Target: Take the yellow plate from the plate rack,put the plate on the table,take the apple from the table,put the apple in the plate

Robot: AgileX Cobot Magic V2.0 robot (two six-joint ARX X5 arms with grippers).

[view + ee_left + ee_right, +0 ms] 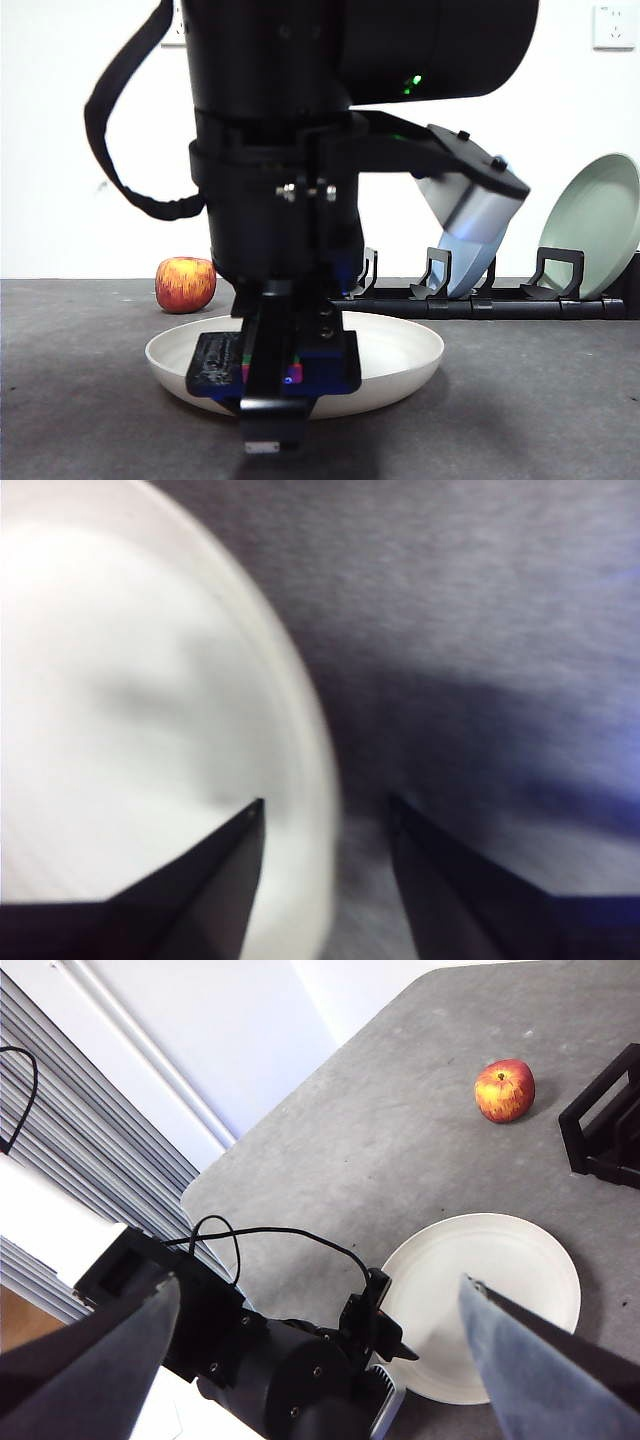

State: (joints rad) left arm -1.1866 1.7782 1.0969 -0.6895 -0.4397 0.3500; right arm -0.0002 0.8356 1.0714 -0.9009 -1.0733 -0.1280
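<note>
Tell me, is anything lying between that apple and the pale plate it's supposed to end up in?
No object lies between them. The apple sits on the table beyond the yellow plate, with only bare surface in the gap. The left hand straddles the plate's near rim, on the side away from the apple.

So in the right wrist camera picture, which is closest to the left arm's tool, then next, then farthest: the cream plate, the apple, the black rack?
1. The yellow plate: the left tool sits at its rim.
2. The plate rack: past the plate's far side.
3. The apple: farthest, alone on the table.
</note>
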